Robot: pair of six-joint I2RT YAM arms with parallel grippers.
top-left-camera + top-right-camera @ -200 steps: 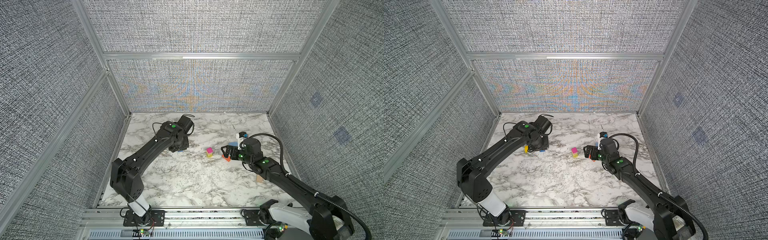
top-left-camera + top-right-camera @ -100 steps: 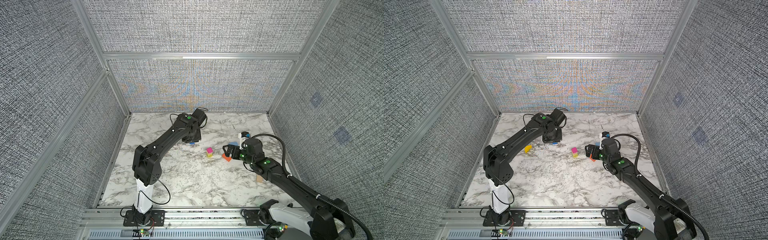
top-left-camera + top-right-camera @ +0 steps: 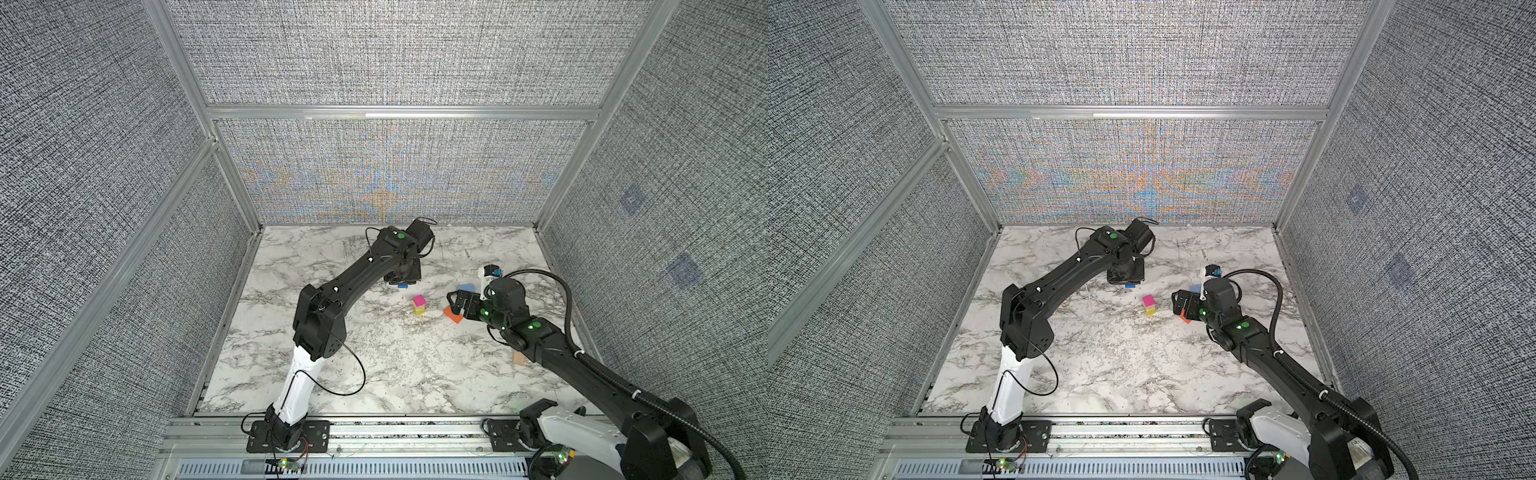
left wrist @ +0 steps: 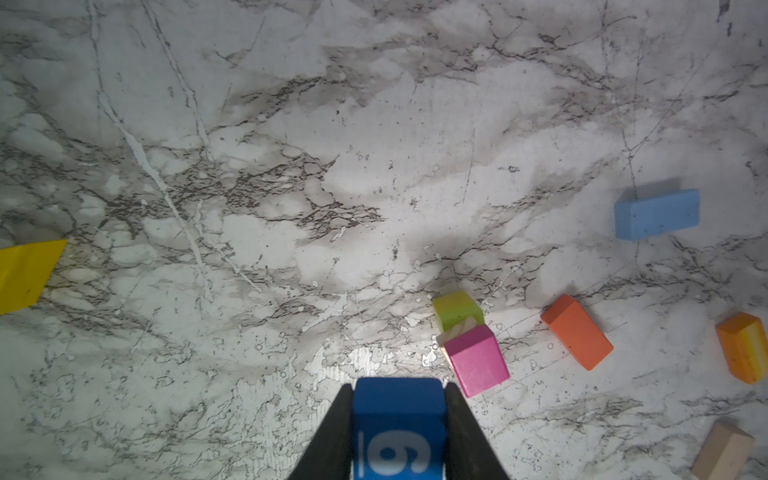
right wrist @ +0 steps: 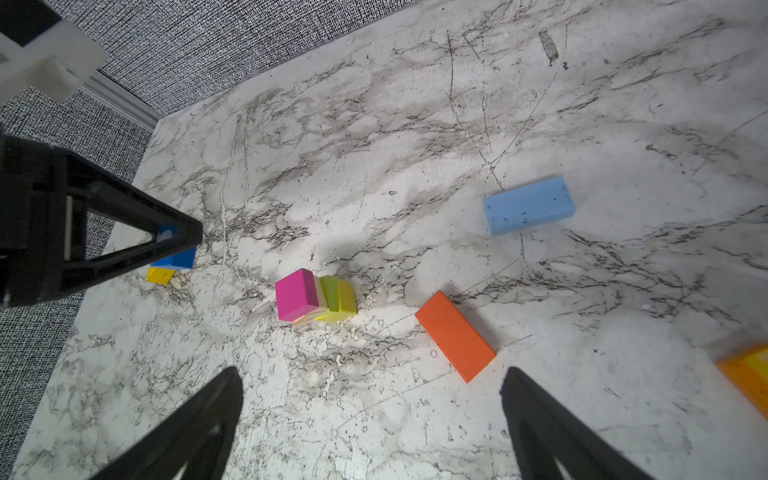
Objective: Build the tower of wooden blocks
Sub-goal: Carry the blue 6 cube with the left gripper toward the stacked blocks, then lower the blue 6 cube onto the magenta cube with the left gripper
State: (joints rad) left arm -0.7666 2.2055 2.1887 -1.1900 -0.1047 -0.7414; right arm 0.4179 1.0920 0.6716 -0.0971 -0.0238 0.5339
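My left gripper is shut on the blue "6" cube, held above the table a little left of and behind the tower in both top views. The tower is short: a magenta cube on a pale block over a lime base. My right gripper stands open and empty just right of the tower, over the orange slab. A light blue slab lies behind it. The yellow wedge lies far off to the left.
An orange-and-yellow block and a plain plank lie on the right side of the marble table, the plank partly under my right arm. Grey fabric walls close in the back and sides.
My left arm has swung from the table's left side toward the middle, carrying the blue "6" cube away from the yellow wedge. The right arm has hardly moved.
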